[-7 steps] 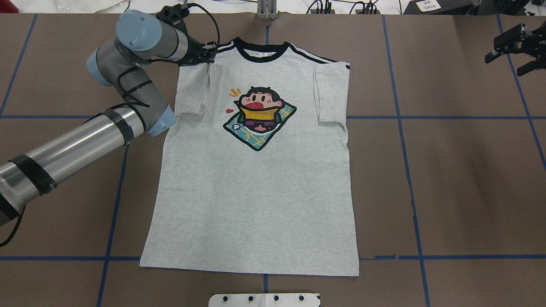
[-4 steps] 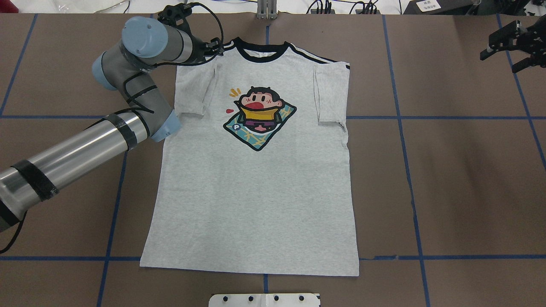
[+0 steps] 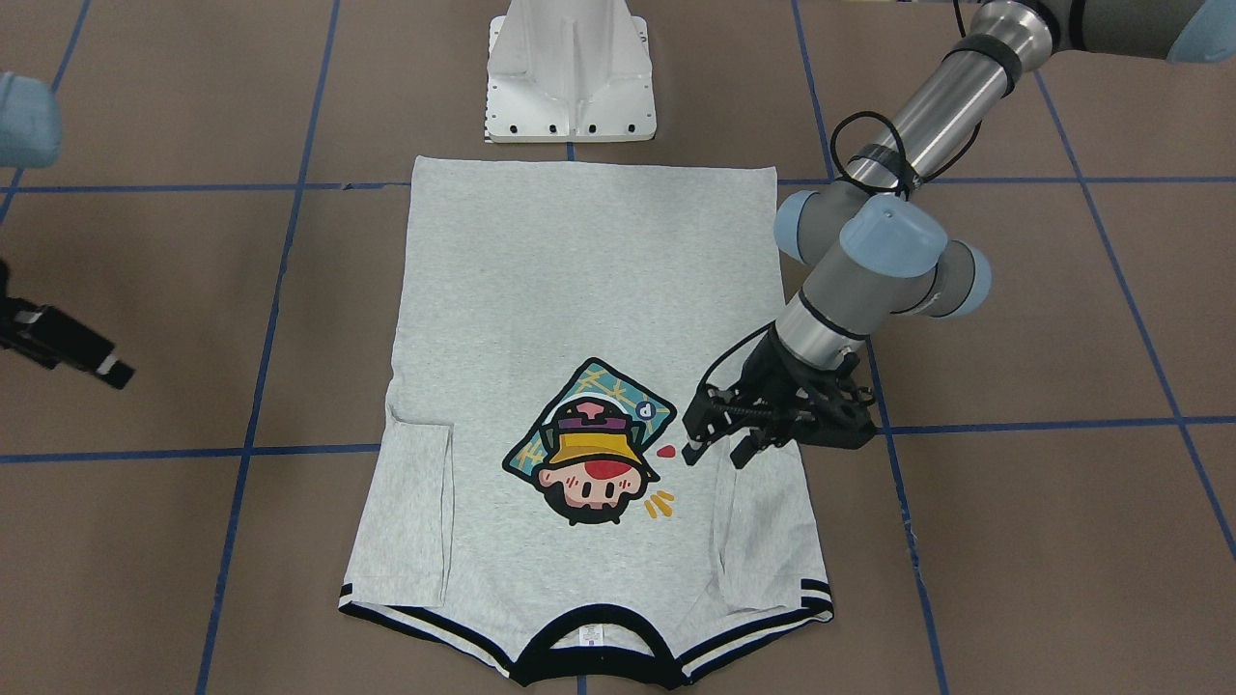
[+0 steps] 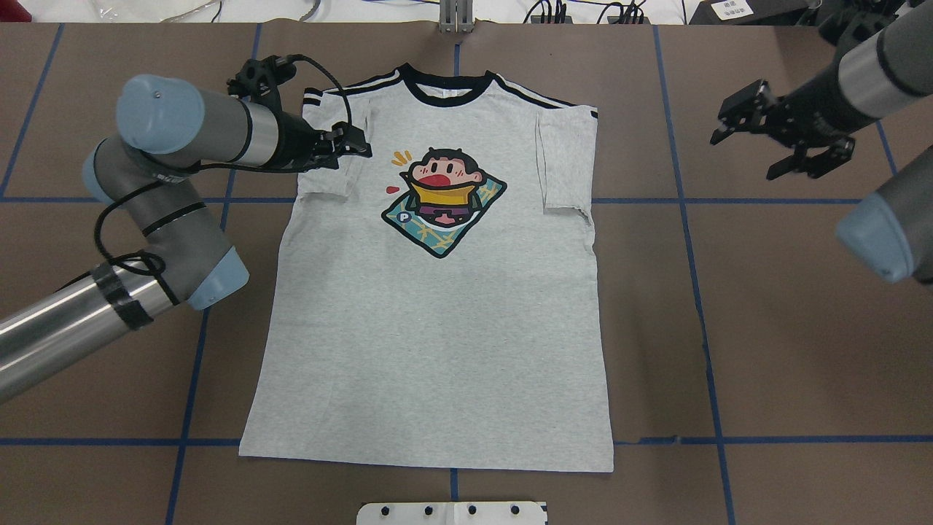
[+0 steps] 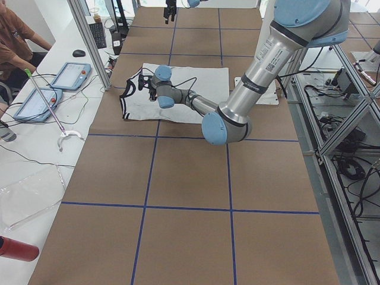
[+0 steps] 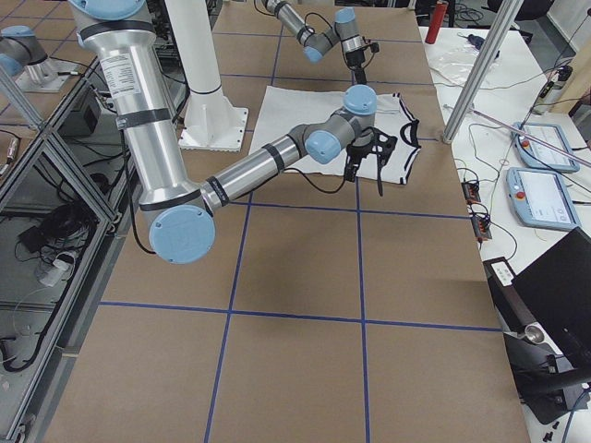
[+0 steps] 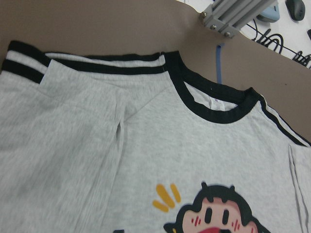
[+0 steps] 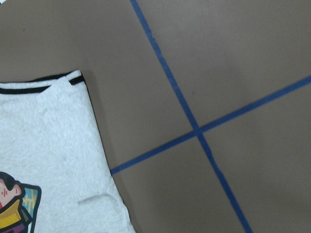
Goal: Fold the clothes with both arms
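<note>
The light, limp T-shirt [image 4: 437, 328] likely needs pinching at its near hem corners; the left end effector [image 3: 716, 450] and the right end effector [image 4: 745, 154] gape empty.

Wide open bench [image 4: 787, 313] right of the shirt [image 4: 437, 328]. Blocked on the left by the left arm [image 4: 168, 219], stretched over the sleeve [image 4: 326, 179]. Tight past the hem: white pedestal [image 4: 452, 512] near.

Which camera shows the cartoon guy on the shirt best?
The overhead exterior view: the cartoon print is whole, upright, uncovered. The front-facing view shows it whole but upside down; the wrist views crop it. Side views: too small.
</note>
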Robot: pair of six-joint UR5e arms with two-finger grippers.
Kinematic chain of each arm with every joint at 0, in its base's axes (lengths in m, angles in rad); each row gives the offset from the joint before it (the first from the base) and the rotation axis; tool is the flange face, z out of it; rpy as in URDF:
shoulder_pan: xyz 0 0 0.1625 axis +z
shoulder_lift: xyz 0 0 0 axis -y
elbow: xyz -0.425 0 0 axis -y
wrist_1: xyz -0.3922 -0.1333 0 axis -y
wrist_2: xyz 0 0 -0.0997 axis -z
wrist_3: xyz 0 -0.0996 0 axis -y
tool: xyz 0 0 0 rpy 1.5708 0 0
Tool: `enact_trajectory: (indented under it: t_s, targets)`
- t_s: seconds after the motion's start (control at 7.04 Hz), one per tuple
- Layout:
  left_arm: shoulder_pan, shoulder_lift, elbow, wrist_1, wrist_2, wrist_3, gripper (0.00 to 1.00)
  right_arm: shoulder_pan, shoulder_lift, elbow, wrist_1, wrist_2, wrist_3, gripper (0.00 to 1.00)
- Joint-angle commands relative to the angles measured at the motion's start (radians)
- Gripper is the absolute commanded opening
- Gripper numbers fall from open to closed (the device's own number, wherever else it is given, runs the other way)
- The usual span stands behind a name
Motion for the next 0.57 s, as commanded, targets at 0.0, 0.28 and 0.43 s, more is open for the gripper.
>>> enact_trajectory:
  t_s: [0.0,0.28,0.43]
  targets:
    - [0.003,0.146,-0.184,0.003,-0.110,-0.075,0.71,-0.294,-0.093,0.190,-0.002,-0.240,0.297,1.00]
    - [0.007,0.267,-0.326,0.000,-0.112,-0.109,0.76,-0.609,-0.165,0.262,-0.002,-0.523,0.533,1.00]
    - [0.009,0.318,-0.382,0.000,-0.117,-0.111,0.78,-0.759,-0.176,0.266,-0.004,-0.654,0.634,0.99]
